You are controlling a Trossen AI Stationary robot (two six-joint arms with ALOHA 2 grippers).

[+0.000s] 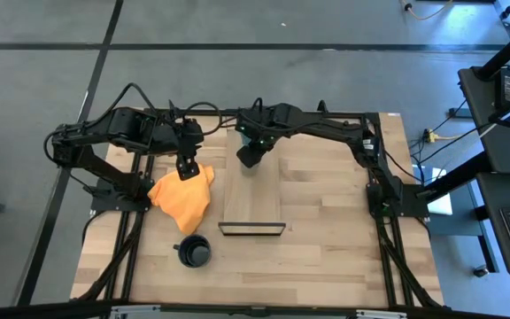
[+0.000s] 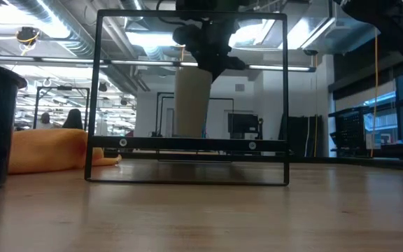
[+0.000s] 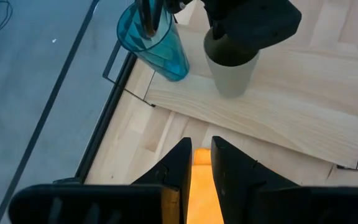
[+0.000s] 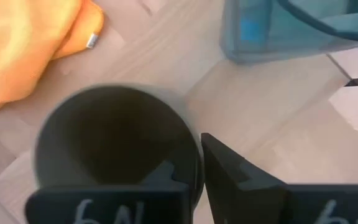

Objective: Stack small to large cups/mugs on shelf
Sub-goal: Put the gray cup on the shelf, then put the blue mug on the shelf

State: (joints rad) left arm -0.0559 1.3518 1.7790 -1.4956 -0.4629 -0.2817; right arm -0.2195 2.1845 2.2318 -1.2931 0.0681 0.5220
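The small grey-beige cup (image 3: 232, 68) stands upright at the far end of the light-wood shelf (image 1: 259, 199), and my right gripper (image 1: 250, 158) is shut on it from above. The teal tumbler (image 3: 157, 43) stands beside the cup at the shelf's far left corner. The dark navy mug (image 1: 195, 251) rests on its base on the table near the front, left of the shelf's dark frame (image 1: 251, 229). My left gripper (image 1: 184, 168) is part open, high above the orange cloth (image 1: 182, 199), left of the shelf. My left gripper holds nothing. The cloth lies slack on the table. My right gripper holds the grey-beige cup by its rim (image 4: 194, 144), one finger (image 4: 166, 171) inside and one (image 4: 229, 174) outside, pointing down. The cup is upright; I cannot tell whether its base touches the shelf.
The shelf's thin dark frame (image 2: 187, 143) stands upright at its near end. Bare tabletop (image 1: 343, 239) lies right of the shelf and along the front. A person (image 2: 72, 119) shows far off in the room.
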